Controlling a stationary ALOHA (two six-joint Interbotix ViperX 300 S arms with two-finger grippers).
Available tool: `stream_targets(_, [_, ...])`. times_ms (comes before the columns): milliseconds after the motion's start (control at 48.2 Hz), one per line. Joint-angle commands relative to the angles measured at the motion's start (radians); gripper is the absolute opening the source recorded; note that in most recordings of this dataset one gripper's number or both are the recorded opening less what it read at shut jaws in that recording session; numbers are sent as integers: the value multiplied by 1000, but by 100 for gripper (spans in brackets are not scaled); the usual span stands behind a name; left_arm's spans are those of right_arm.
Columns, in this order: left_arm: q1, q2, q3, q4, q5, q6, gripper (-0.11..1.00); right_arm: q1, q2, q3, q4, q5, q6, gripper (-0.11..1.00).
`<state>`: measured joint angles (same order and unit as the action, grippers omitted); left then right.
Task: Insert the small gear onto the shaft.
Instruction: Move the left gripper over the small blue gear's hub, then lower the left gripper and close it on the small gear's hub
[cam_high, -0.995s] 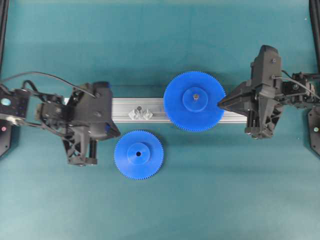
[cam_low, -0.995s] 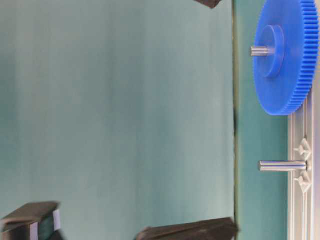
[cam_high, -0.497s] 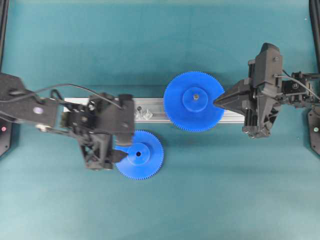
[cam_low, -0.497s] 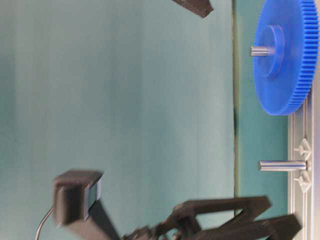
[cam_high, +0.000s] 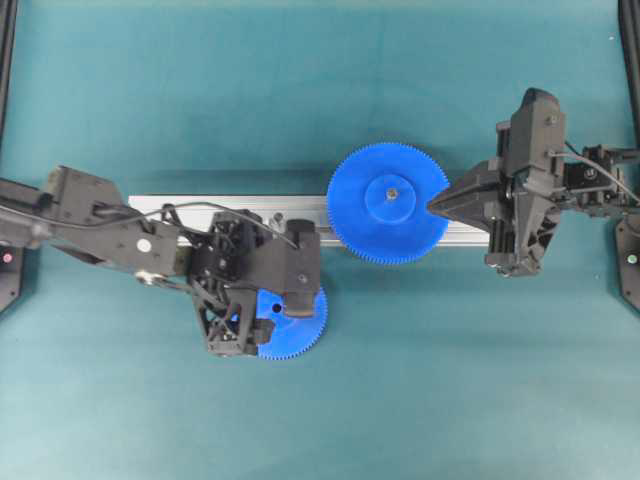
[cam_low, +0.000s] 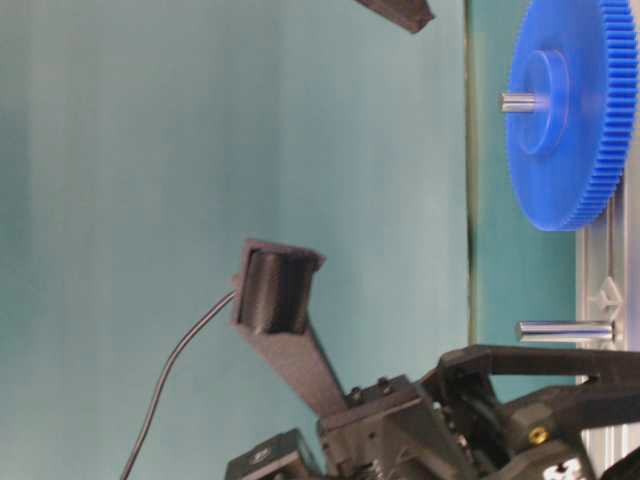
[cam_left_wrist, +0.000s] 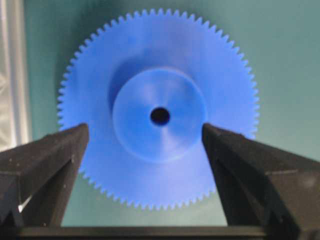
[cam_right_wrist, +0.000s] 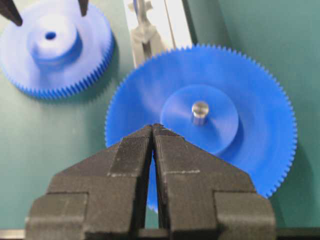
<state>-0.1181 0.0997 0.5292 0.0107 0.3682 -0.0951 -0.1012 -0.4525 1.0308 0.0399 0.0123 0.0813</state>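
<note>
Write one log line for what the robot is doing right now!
left tool: open, straddling small gear hub | gear: flat on table, ungrasped | shaft: bare | right tool: shut, idle

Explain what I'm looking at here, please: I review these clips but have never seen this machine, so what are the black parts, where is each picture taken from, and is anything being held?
These are two black robot arms on a teal table. One picture looks straight down, one looks along the table and appears turned sideways, and two come from cameras on the arms' wrists.

The left claw is open and hangs over the small gear, its fingers on either side of the raised hub. Whether they touch it cannot be told; nothing is held.

The right claw is shut and empty, its tip at the edge of the larger gear, which already sits on its own pin on the silver rail.

The shaft for the small gear stands bare on that rail, beside the larger gear.
</note>
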Motion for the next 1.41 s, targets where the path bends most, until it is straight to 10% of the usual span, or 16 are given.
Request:
stream_targets(0, [-6,-3,-29,2,-2,-6,93,2,-6,-5,0,-9,6,11])
stream_targets(1389, [-21,74,-41,2,3,-64,93,8,-12,14,0,-9,8,11])
